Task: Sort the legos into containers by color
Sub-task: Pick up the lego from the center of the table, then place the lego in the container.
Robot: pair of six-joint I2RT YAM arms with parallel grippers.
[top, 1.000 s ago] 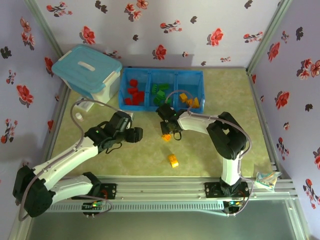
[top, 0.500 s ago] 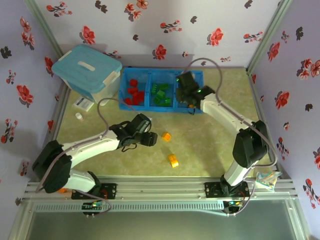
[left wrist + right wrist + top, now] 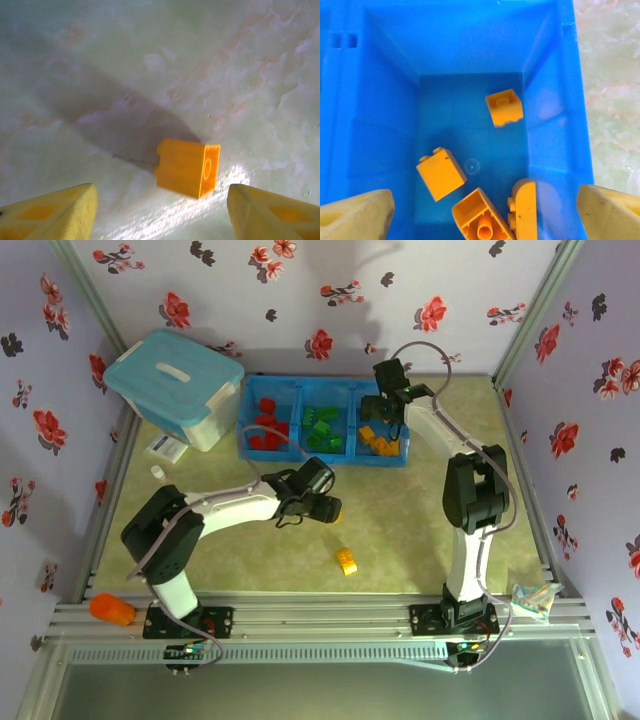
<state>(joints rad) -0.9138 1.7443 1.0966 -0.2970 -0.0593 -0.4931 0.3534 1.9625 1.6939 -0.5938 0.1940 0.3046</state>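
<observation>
Blue tray (image 3: 470, 45), orange compartment: my right gripper (image 3: 480, 210) hangs above it, fingers (image 3: 355, 215) apart and empty, four orange bricks (image 3: 441, 173) below between them. My left gripper (image 3: 162, 212), fingers apart, straddles a loose orange brick (image 3: 187, 167) just beyond the tips. The brick sits skewed, so closing may squirt it sideways.

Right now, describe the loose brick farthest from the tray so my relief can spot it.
Start at the blue tray by the back wall and come forward past the left end effector. A yellow-orange brick lies alone on the table, near the front rail. Unlike the other loose brick, framed by that end effector's fingers, it has nothing over it.
</observation>
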